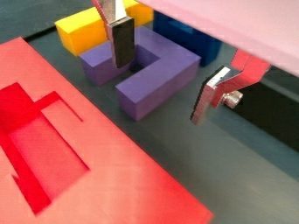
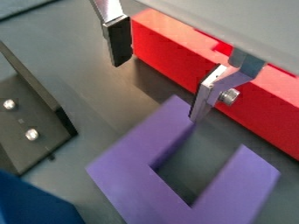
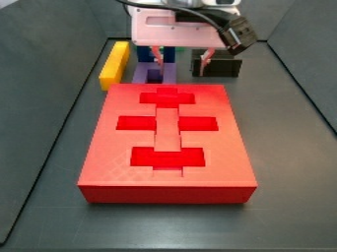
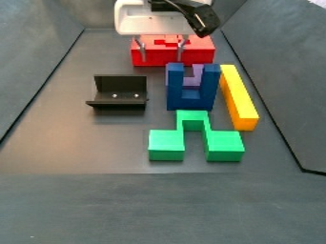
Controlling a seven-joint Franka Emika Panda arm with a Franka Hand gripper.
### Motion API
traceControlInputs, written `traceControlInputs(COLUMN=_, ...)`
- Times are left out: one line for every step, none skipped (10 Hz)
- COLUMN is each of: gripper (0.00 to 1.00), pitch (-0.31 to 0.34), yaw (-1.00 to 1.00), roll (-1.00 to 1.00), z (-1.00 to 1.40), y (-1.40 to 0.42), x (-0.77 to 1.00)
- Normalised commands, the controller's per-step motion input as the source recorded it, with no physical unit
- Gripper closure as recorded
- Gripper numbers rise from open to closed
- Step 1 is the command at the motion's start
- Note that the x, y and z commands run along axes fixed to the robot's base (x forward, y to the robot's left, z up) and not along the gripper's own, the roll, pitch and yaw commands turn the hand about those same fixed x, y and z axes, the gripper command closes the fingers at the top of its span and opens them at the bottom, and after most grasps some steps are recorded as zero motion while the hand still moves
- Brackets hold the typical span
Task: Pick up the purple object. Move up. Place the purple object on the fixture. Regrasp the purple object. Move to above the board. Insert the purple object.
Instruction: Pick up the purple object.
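The purple object (image 1: 152,79) is a U-shaped block lying flat on the dark floor, and it shows in both wrist views (image 2: 187,171). In a side view it sits behind a blue block (image 4: 192,91). My gripper (image 1: 162,92) is open and empty, low over the purple object. One finger (image 1: 121,39) hangs over its notch and one finger (image 1: 214,94) stands outside a prong. The red board (image 3: 165,138) lies beside it. The fixture (image 4: 117,93) stands apart on the floor and also shows in a wrist view (image 2: 30,118).
A yellow bar (image 4: 238,95) lies beside the blue block (image 4: 174,84). A green block (image 4: 192,138) lies further along the floor. In a wrist view the yellow bar (image 1: 87,31) and the blue block (image 1: 187,35) stand close behind the purple object.
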Motion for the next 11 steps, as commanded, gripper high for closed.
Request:
traceControlInputs(gripper=0.0, pitch=-0.007, yaw=0.0, roll=0.0, z=-0.15, y=0.0, x=-0.2)
traceControlInputs(gripper=0.0, pitch=-0.003, yaw=0.0, roll=0.0, z=-0.13, y=0.0, x=-0.18)
traceControlInputs(gripper=0.0, pitch=-0.009, yaw=0.0, roll=0.0, z=-0.15, y=0.0, x=-0.19)
traceControlInputs(gripper=0.0, pitch=0.0, yaw=0.0, roll=0.0, z=-0.23, y=-0.03, x=-0.01)
traceControlInputs(gripper=0.0, pitch=-0.009, yaw=-0.02, roll=0.0, z=-0.25, y=-0.04, x=0.0)
traceControlInputs(gripper=0.0, pitch=-0.01, yaw=-0.03, roll=0.0, z=-0.23, y=-0.03, x=0.0)
traceControlInputs(gripper=0.0, pitch=0.0, yaw=-0.02, roll=0.0, z=-0.2, y=-0.03, x=0.0)
traceControlInputs(gripper=0.0, pitch=0.0, yaw=0.0, roll=0.0, z=-0.08, y=0.0, x=0.0)
traceControlInputs(gripper=0.0, pitch=0.0, yaw=0.0, roll=0.0, z=-0.09, y=0.0, x=-0.01)
traceControlInputs(gripper=0.0, pitch=0.0, yaw=0.0, roll=0.0, z=-0.16, y=0.04, x=0.0)
traceControlInputs(gripper=0.0, pitch=0.0, yaw=0.0, roll=0.0, z=-0.17, y=0.02, x=0.0)
